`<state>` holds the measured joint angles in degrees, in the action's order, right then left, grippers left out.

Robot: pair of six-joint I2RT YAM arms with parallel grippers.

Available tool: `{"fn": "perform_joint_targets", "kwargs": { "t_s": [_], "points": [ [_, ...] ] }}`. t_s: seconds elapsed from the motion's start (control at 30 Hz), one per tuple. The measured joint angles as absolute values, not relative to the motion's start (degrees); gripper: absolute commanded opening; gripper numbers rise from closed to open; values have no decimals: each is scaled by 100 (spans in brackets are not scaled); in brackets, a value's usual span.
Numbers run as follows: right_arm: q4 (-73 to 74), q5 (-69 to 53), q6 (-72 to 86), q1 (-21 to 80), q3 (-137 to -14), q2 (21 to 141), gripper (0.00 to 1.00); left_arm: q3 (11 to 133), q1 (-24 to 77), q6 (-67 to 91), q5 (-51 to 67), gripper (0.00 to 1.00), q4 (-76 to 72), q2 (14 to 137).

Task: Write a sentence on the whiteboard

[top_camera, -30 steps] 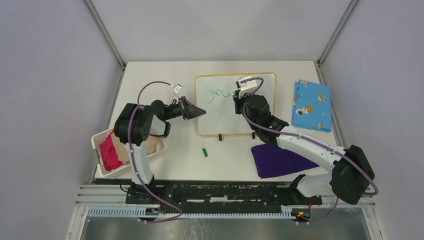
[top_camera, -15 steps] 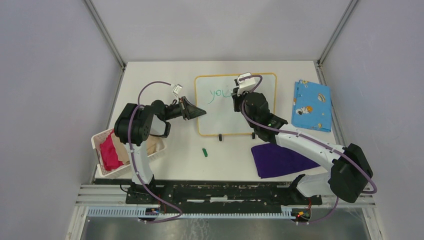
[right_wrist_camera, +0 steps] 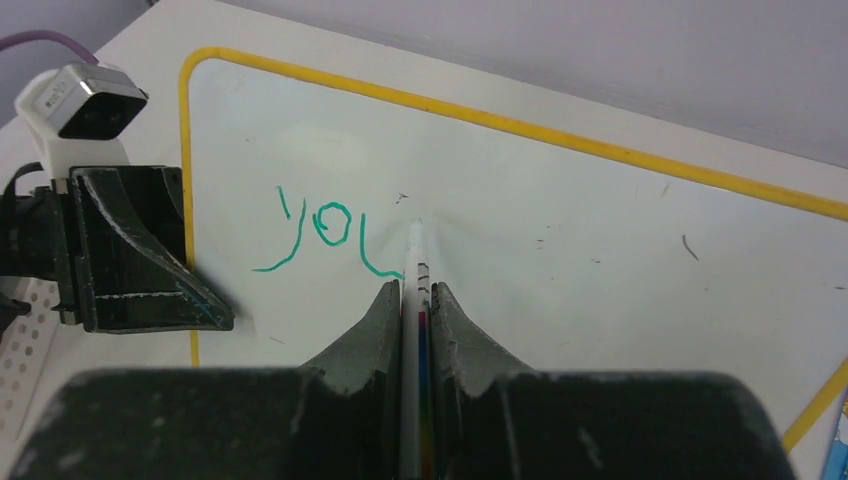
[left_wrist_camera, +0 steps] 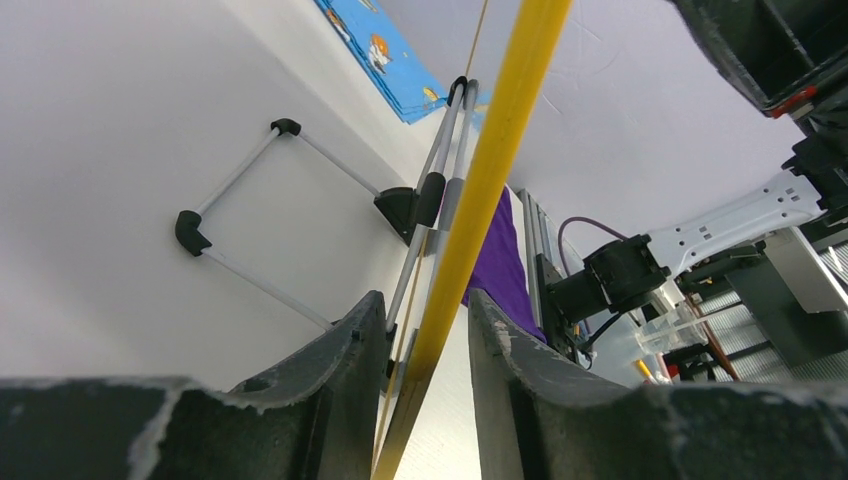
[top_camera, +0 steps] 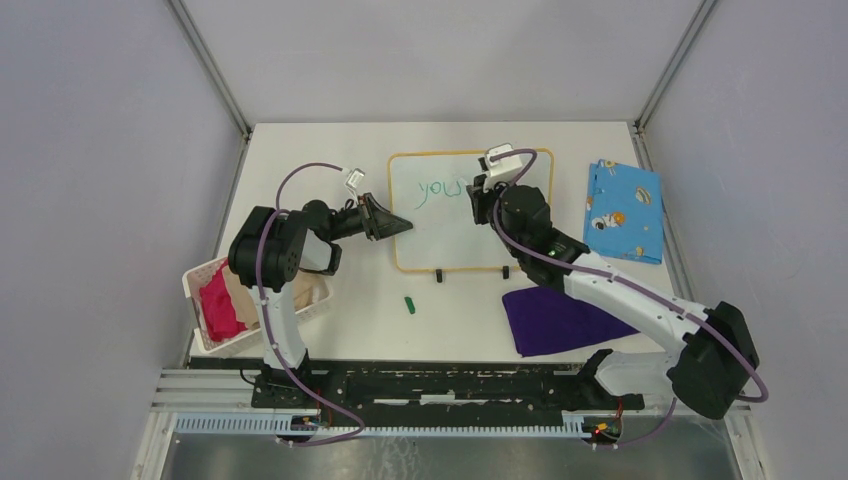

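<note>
L gripper [top_camera: 388, 221] straddles the near left rim of the whiteboard [top_camera: 450, 240], prob. to steady it on its stand [left_wrist_camera: 240, 190]. Its jaws sit either side w/ a gap on 1 side, so it's open, not clamping. The sentence [right_wrist_camera: 318, 225] reads "yo" + a finished "u", just left of the marker [right_wrist_camera: 417, 250] tip. R gripper [right_wrist_camera: 415, 292] is closed on that marker, barrel pinched straight between both jaws for control, tip just off the board. Most writing looks left to do.

The whiteboard [top_camera: 450, 235] is showing a smooth glossy face, while right of it a blue printed cloth [top_camera: 622, 212] is lying matt.
</note>
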<state>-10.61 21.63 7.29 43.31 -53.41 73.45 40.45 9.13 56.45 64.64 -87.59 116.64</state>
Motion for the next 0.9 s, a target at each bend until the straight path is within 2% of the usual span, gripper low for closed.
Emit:
{"fn": "perform_joint_targets", "kwargs": {
  "t_s": [0.27,0.47,0.9],
  "points": [
    [-982,2324,707,4318,-4974,6425,0,4045,913,5655,6462,40,-8759,11662],
    [-954,2707,635,4281,-4641,6372,0,4045,923,5662,6462,38,-8759,11662],
    [-1105,2714,635,4263,-4541,6370,0,4082,952,5732,6460,14,-8764,11662]
  ]
}}
